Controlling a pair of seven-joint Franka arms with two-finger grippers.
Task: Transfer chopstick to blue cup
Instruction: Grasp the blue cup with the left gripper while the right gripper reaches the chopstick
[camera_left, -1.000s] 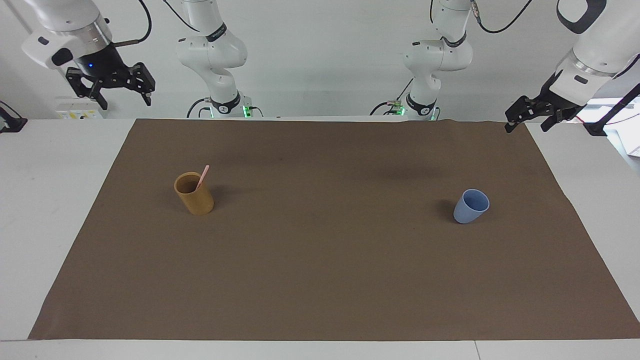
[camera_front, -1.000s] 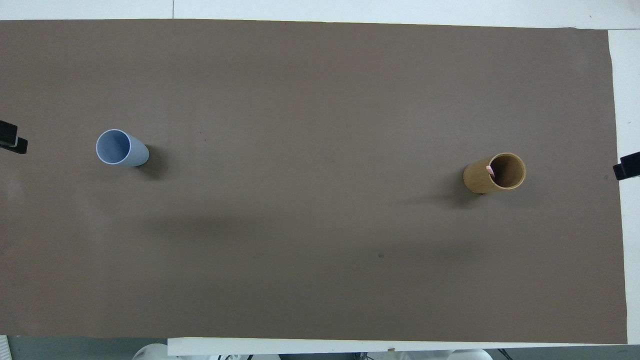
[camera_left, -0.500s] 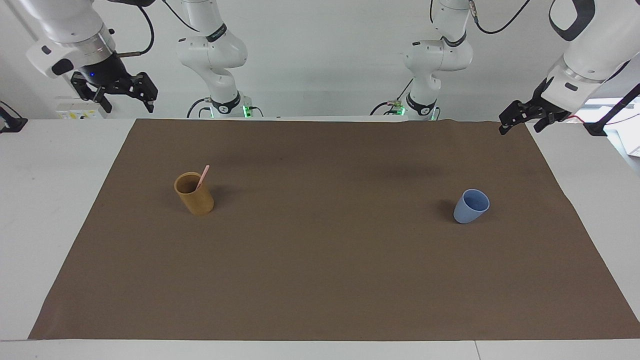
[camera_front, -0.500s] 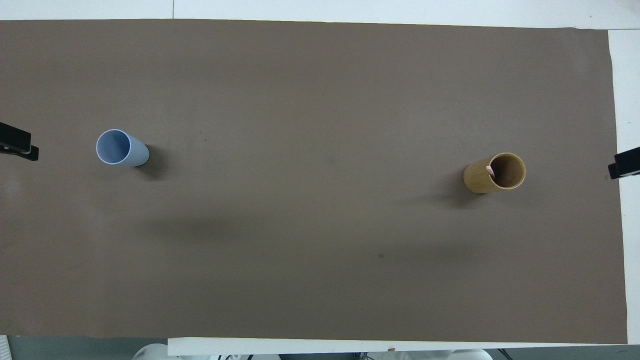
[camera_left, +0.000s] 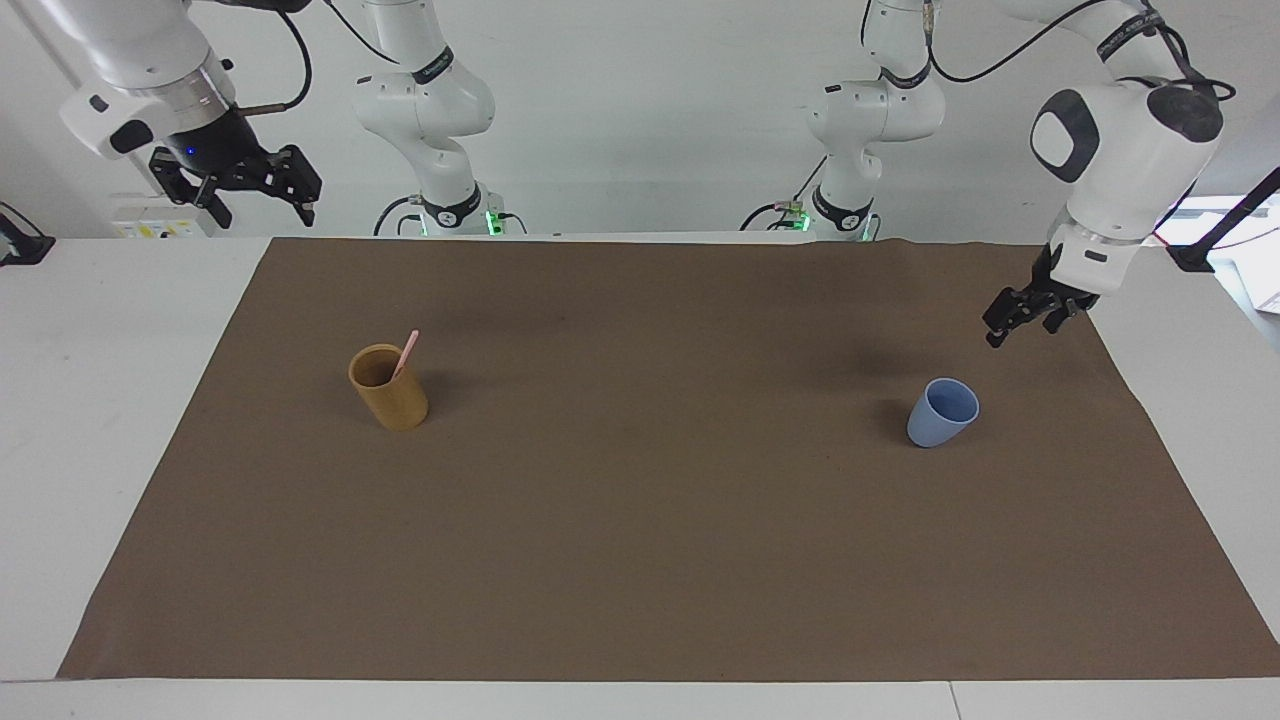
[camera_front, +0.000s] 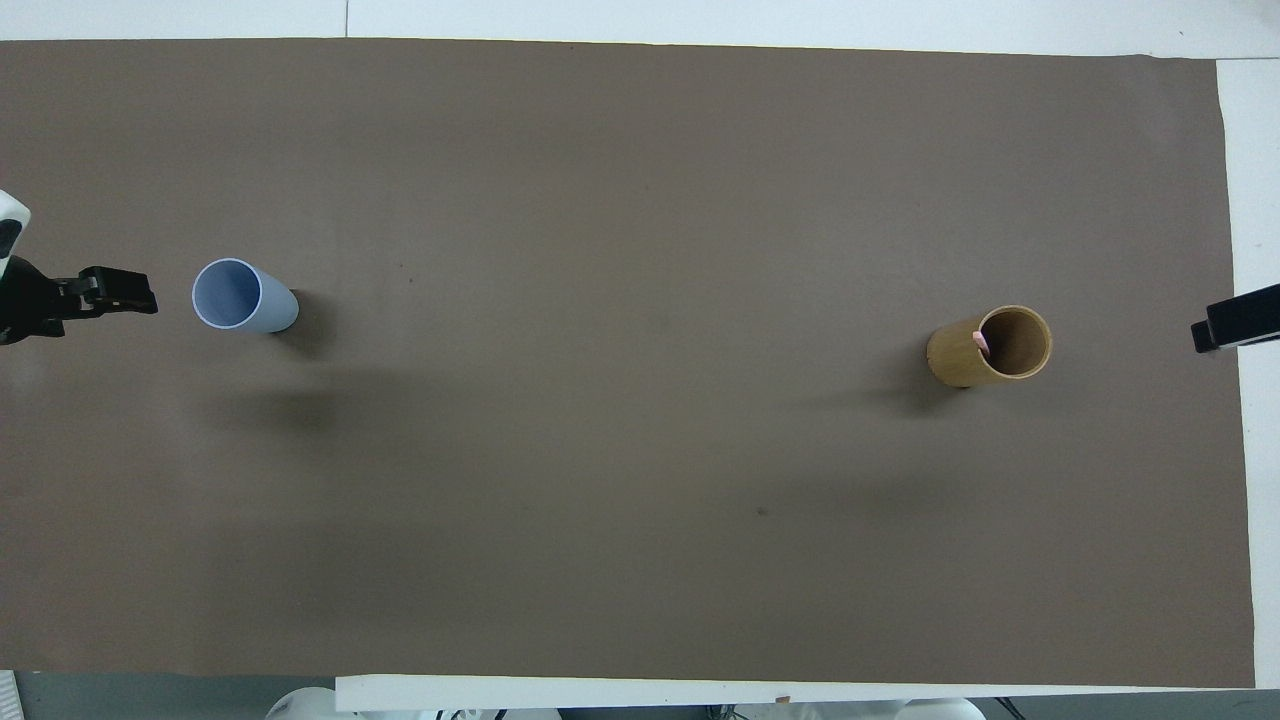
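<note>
The pale-pink chopstick (camera_left: 408, 350) (camera_front: 980, 341) leans inside the tan-yellow cup (camera_left: 392, 395) (camera_front: 965, 360), with its top poking above the rim. The blue cup (camera_left: 940, 415) (camera_front: 240, 295) stands upright and holds nothing, toward the left arm's end of the brown mat. My left gripper (camera_left: 1018, 325) (camera_front: 140, 300) hangs open and empty in the air over the mat's edge, beside the blue cup and apart from it. My right gripper (camera_left: 255, 195) (camera_front: 1205, 335) hovers open and empty, high over the table's edge at the right arm's end, well away from the tan cup.
A brown mat (camera_left: 640, 560) covers most of the white table (camera_left: 110, 400). Both arm bases (camera_left: 450, 210) (camera_left: 840, 210) stand at the robots' edge of the table. Only the two cups stand on the mat.
My left arm has swung down and inward, bringing its gripper nearer the blue cup, still well above the table. The right gripper has edged slightly inward. The cups and chopstick have not moved.
</note>
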